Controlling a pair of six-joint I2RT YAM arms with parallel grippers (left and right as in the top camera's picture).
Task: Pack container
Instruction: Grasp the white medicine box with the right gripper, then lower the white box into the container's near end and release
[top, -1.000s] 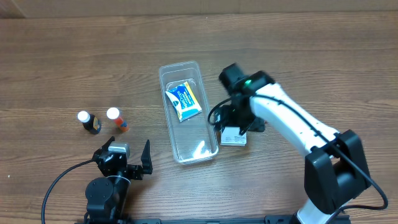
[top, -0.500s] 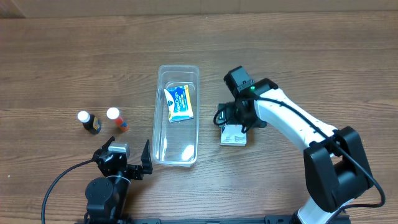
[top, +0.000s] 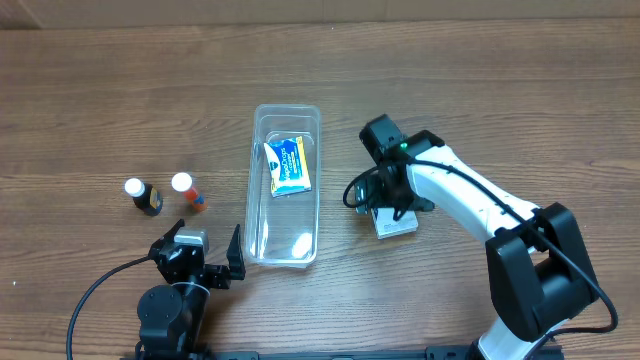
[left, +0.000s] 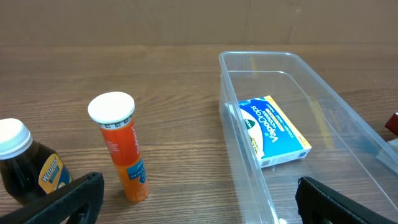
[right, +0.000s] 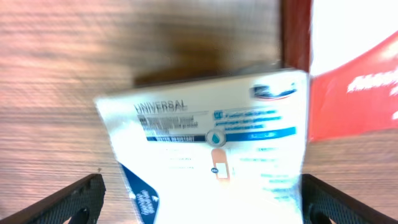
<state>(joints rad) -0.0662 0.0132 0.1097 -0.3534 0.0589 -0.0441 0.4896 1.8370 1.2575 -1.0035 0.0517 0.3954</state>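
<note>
White box (top: 398, 226) is sliding right and tilting under the right hand (top: 390, 208), fingers spread astride it, grip unclear, with the container (top: 287, 107) lying lengthwise to its left.

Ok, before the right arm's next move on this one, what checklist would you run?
1. Room in the container: ok; only a blue-and-yellow box lies in its far half.
2. White box packed: not ok; it lies outside, right of the container.
3. Right gripper open around the white box: ok; jaws wide apart, view blurred.
4. Left gripper clear of the container: ok; open, apart from it.
5. Orange tube and dark bottle upright: ok; both stand left of the container.
</note>
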